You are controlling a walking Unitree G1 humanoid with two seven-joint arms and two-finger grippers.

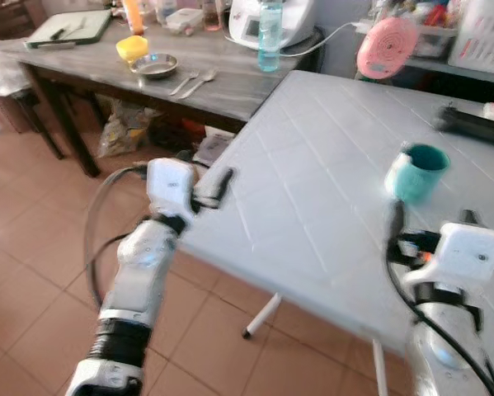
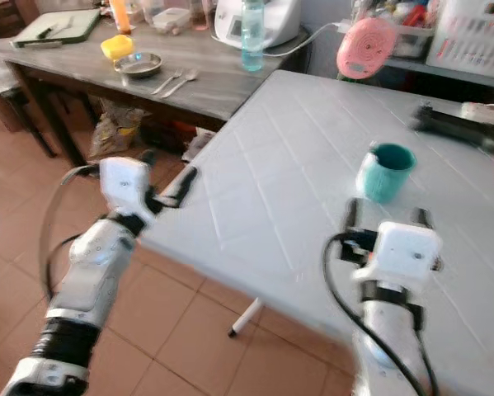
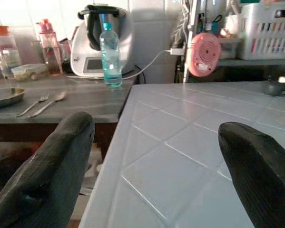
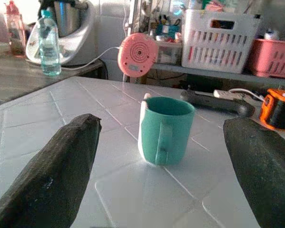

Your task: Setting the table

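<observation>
Teal mug [image 4: 164, 129] stands on white table [image 1: 312, 198], at 12 o'clock just beyond right hand [image 4: 171, 161], fingers spread wide. Left hand [image 3: 156, 166] also open at table edge. Risk: fast approach could knock mug over.

Teal mug [image 4: 165, 130]: upright on the white tiled worktop [image 1: 312, 206], open mouth up, handle turned toward the robot, a white item showing just above its rim; stands alone, well in from the near edge. Metal bowl [image 1: 154, 64]: shallow, upright, on the grey wood-grain worktop [image 1: 230, 82] farther back. Yellow container [image 1: 132, 48]: just behind the bowl, touching or nearly so; cannot tell which. Fork [image 1: 183, 82] and spoon [image 1: 199, 82]: silver, lying flat side by side just beside the bowl, handles toward the near edge of that worktop.
</observation>
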